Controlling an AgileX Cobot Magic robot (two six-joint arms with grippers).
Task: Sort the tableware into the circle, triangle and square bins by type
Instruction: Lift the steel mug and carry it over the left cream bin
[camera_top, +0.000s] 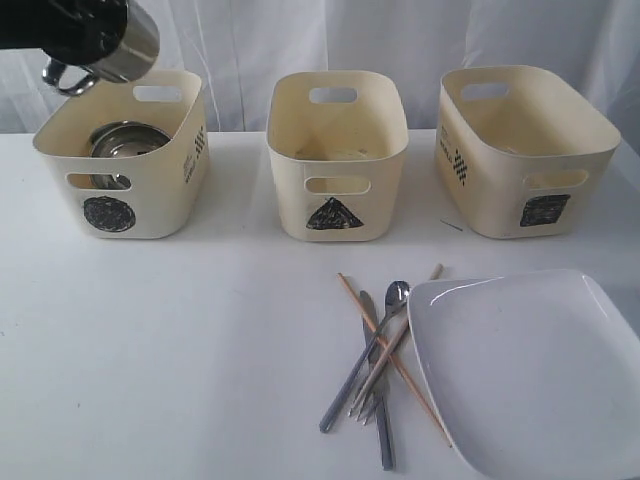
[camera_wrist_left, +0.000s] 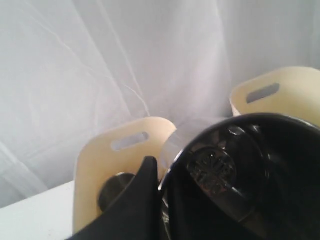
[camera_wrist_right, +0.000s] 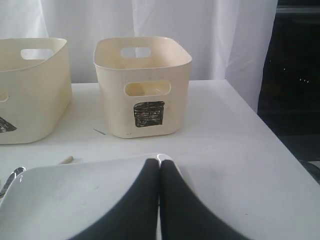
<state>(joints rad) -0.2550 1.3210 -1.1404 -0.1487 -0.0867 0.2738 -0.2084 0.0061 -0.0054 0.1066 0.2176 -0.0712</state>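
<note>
We see left claw (camera_wrist_left: 161, 200) clamped on mug (camera_top: 112, 48), above circle bin (camera_top: 120, 160) rim; bowl (camera_top: 128, 140) inside. Right claw (camera_wrist_right: 159, 170) pinched closed over plate (camera_top: 530, 370). Cutlery (camera_top: 375, 350) just beside plate. Open counter (camera_top: 200, 330) front-left; curtain (camera_top: 400, 40) behind.

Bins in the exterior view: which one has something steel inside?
The circle-marked bin on the left; a steel bowl shows inside, none in the others.

Front-left table (camera_top: 150, 350) bare, passable; cutlery pile (camera_top: 376, 350), plate (camera_top: 530, 370) crowd front-right; gaps between bins (camera_top: 385, 195) open.
</note>
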